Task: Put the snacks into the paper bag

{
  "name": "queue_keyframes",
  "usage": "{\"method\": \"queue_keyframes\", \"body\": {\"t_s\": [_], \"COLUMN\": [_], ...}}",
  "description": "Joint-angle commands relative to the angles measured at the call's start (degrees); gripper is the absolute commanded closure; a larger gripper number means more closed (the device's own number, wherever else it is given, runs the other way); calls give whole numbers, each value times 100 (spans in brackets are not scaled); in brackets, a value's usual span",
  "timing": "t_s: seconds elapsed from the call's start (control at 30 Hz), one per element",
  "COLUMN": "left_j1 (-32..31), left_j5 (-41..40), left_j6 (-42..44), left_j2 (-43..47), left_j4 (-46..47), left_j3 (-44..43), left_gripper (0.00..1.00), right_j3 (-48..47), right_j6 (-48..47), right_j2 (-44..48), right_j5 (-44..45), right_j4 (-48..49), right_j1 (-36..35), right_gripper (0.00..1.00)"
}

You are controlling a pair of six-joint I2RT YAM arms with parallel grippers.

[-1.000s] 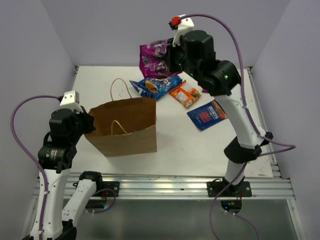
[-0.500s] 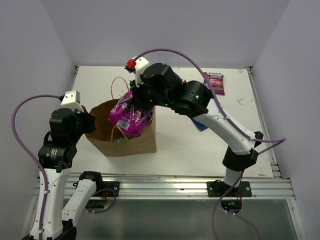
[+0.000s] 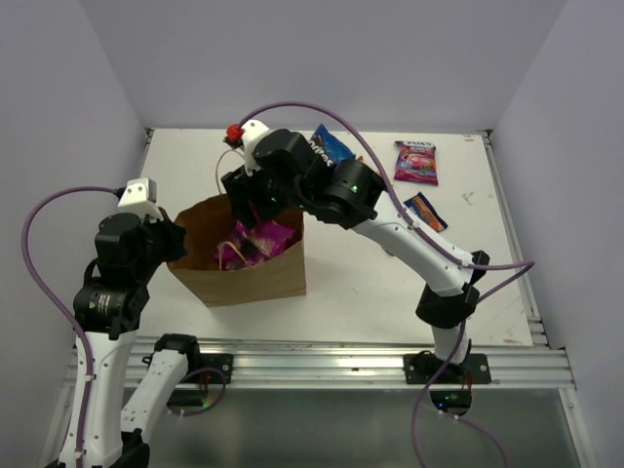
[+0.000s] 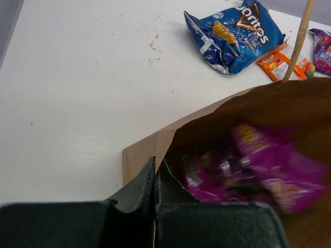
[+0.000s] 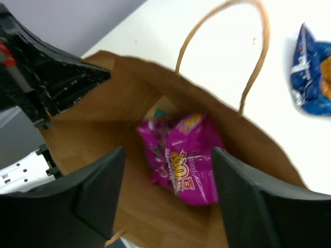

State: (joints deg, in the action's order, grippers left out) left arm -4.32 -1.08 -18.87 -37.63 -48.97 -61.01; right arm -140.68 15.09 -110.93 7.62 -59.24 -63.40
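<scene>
My right gripper [image 5: 168, 152], its matte black jaws spread wide and empty, hovers above the creased brown paper bag [image 5: 103, 108]. A glossy purple packet [image 5: 186, 160] lies inside. My left gripper [image 4: 155, 173] pinches the bag's rim.

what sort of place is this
Most likely a robot lab test cell: a white table closed in by plain walls, a left arm and right arm bolted to a metal rail, and snack packets laid out by a paper bag.
</scene>
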Motion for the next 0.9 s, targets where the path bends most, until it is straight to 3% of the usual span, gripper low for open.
{"method": "queue_keyframes", "body": {"t_s": [0.0, 0.03, 0.07, 0.13, 0.27, 0.37, 0.57, 0.87], "left_j1": [-25, -25, -25, -25, -25, -25, -34, -25], "left_j5": [82, 82, 82, 221, 301, 310, 319, 240], "left_j6": [103, 103, 103, 103, 129, 147, 138, 209], "left_j2": [54, 71, 80, 106, 80, 71, 106, 45], "left_j4": [195, 204, 238, 283, 353, 397, 423, 371], "left_j3": [10, 37, 54, 98, 125, 116, 151, 63], "left_gripper": [100, 100, 100, 100, 100, 100, 100, 100], "right_j3": [-740, -767, -568, -6, 2554, 4042, 5829, 5965], "right_j6": [-50, -102, -268, -393, -60, -42, 336, 196], "right_j2": [458, 728, 896, 1475, 2223, 2322, 1963, 372], "right_j5": [352, 581, 1209, 1610, 1252, 1269, 540, -278], "right_j4": [1, 27, 62, 290, 624, 1019, 1836, 2408], "right_j1": [-50, -33, -15, 273, 2150, 3074, 4535, 5205], "right_gripper": [27, 19, 16, 13, 10, 8, 7, 7]}}
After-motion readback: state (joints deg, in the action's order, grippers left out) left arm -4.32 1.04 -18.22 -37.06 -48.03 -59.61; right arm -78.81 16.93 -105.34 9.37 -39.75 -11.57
